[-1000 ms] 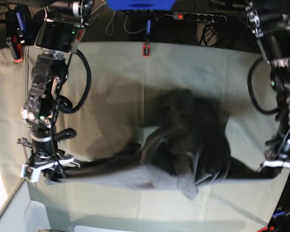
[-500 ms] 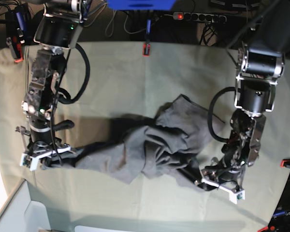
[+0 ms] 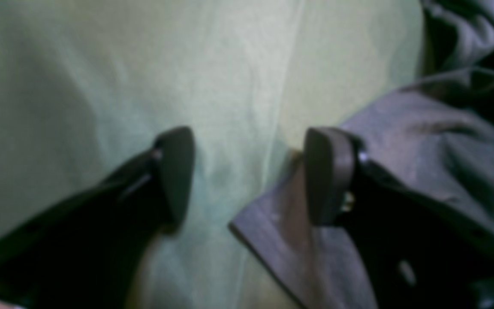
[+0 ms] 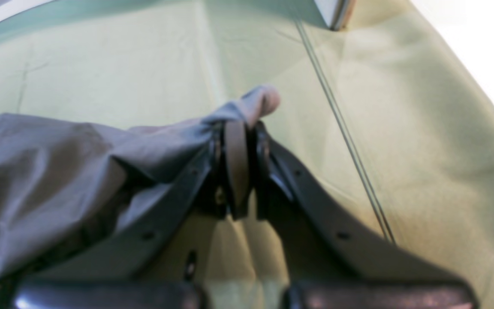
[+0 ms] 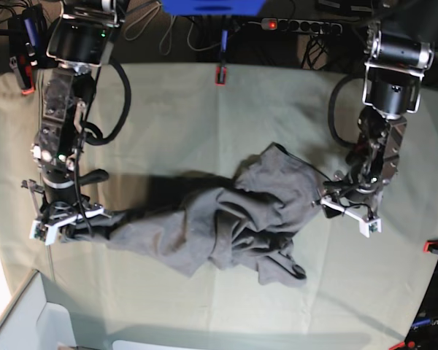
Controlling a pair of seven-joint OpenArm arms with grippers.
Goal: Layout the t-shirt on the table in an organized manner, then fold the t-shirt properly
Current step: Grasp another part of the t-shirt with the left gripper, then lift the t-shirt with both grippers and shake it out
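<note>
The t-shirt [image 5: 233,222] lies crumpled across the middle of the table [image 5: 175,117], stretched into a long bunched band that runs from the near left of the base view toward the centre right, with one flap hanging toward the near edge.

The right arm reaches down the left side of the base view from its mount at the far edge, its links nearly straight and its wrist pointed down at the cloth-covered table. The right gripper [image 4: 238,128] is clamped on the t-shirt: in its wrist view the two fingers are pressed together with a pinch of grey fabric caught between them, a small rounded tuft poking out past the tips, and the rest of the shirt trailing away to the left of that view.

The left arm comes down the right side of the base view, bent at the elbow, with its wrist angled toward the shirt's right-hand edge. The left gripper [image 3: 249,171] stands with its fingers spread wide and a corner of the shirt between them. In its wrist view, which is blurred, bare pale green table cloth shows in part of the gap, one fingertip [image 3: 176,171] is over the table cloth, and the other is over a flat corner of the grey fabric.
</note>
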